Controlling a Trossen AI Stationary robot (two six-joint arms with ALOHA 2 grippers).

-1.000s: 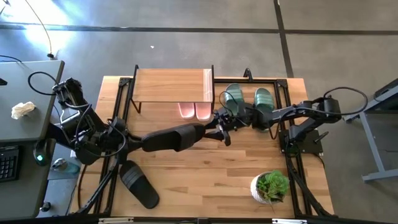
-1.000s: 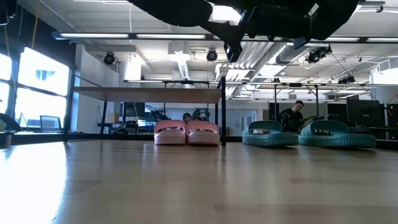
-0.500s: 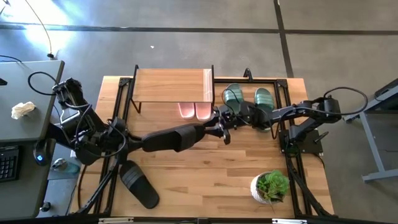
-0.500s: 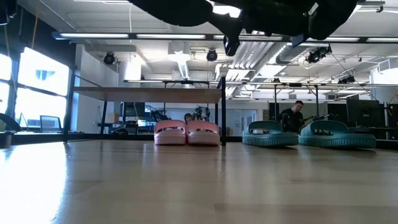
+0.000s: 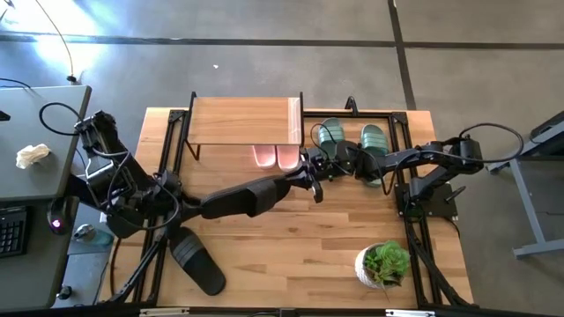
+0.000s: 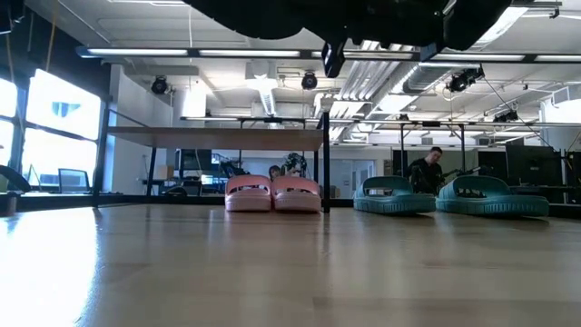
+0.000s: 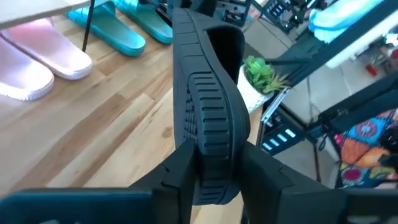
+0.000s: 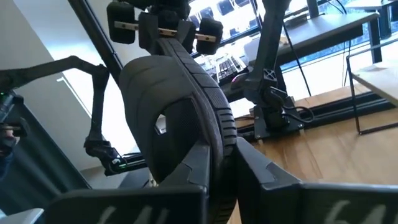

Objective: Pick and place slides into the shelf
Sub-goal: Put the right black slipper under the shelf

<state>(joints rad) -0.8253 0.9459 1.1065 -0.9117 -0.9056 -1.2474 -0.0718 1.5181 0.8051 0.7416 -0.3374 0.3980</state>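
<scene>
Two grippers meet above the surface [image 5: 264, 238]: one black slide [image 7: 208, 112] is clamped by the right gripper [image 8: 221, 180] at one end and pinched by the left gripper [image 7: 214, 171] at the other. No writing is legible. Pink slides [image 5: 276, 157] sit under the shelf [image 5: 242, 121], green slides [image 5: 352, 138] beside it.

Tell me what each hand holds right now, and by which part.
Both hold one black slide in mid-air: the left hand grips its edge at one end, the right hand is shut on the edge at the other.
</scene>
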